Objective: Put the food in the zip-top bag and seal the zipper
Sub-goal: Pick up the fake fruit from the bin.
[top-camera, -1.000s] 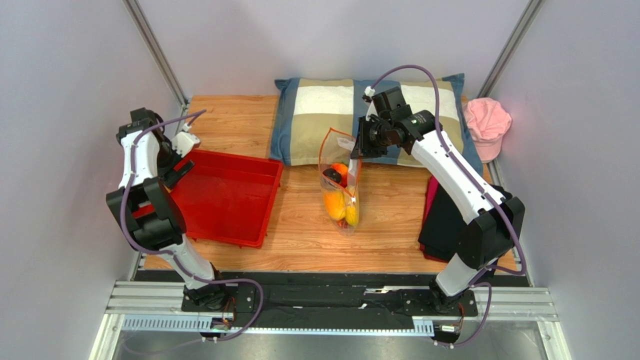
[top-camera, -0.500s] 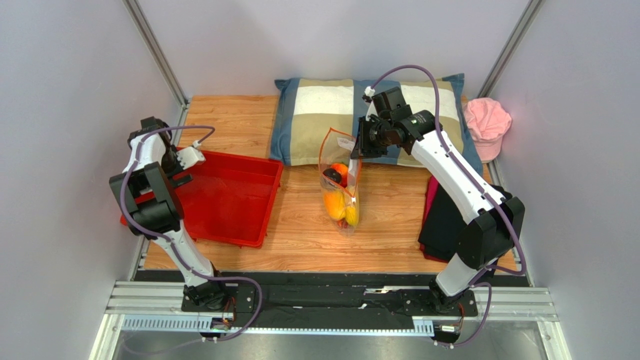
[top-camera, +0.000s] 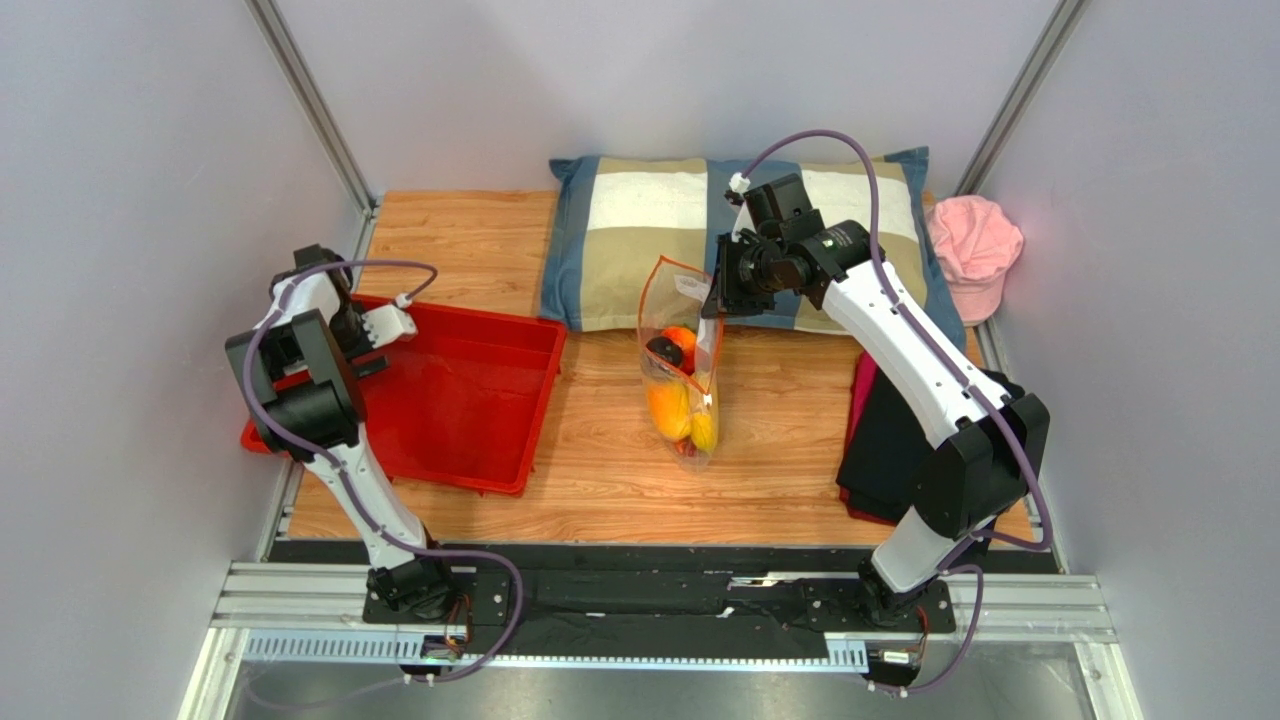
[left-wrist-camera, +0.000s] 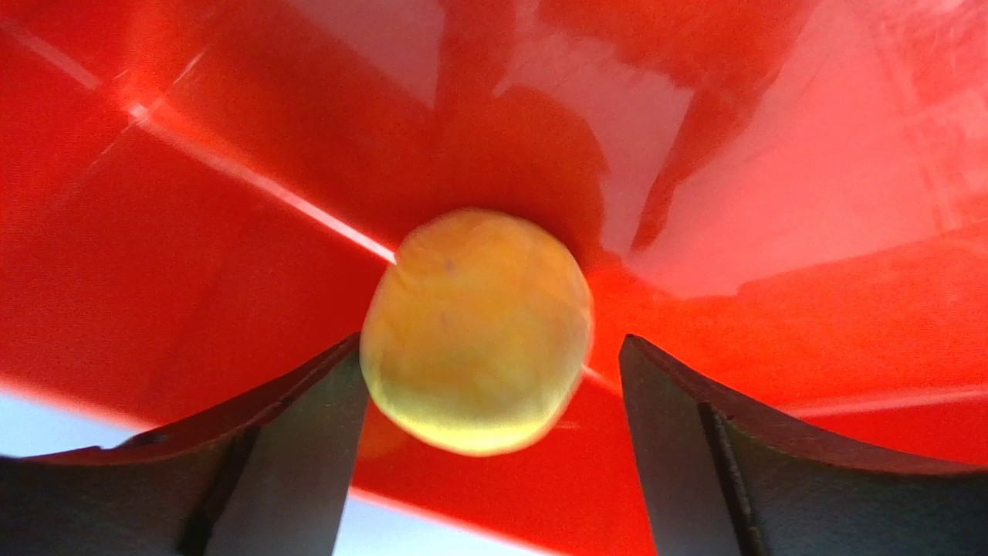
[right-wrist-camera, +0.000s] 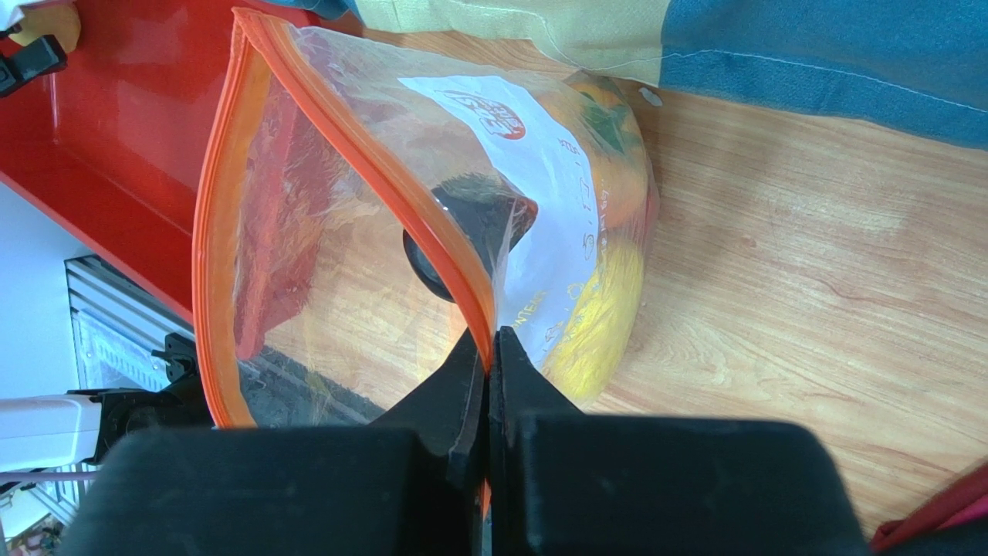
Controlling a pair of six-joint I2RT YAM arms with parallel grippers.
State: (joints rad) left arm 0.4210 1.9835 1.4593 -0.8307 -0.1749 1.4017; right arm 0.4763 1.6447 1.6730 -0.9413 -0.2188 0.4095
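Yellow fruit (left-wrist-camera: 476,330) sits betw. wide-open left jaws in red tray (left-wrist-camera: 812,174); right jaws pinch zipper (right-wrist-camera: 206,266).

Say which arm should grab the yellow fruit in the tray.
Left: the left gripper straddles the yellow fruit in the red tray, open; the right gripper is shut on the zip-top bag.

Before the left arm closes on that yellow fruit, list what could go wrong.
1. The round yellow fruit nearly fills the open left end effector, in a corner of the red tray; closing may roll it away.
2. The right end effector pinches only the thin orange zipper strip of the zip-top bag; the loaded bag may slip and its mouth collapse.
3. That mouth is a narrow opening, so a drop may miss.
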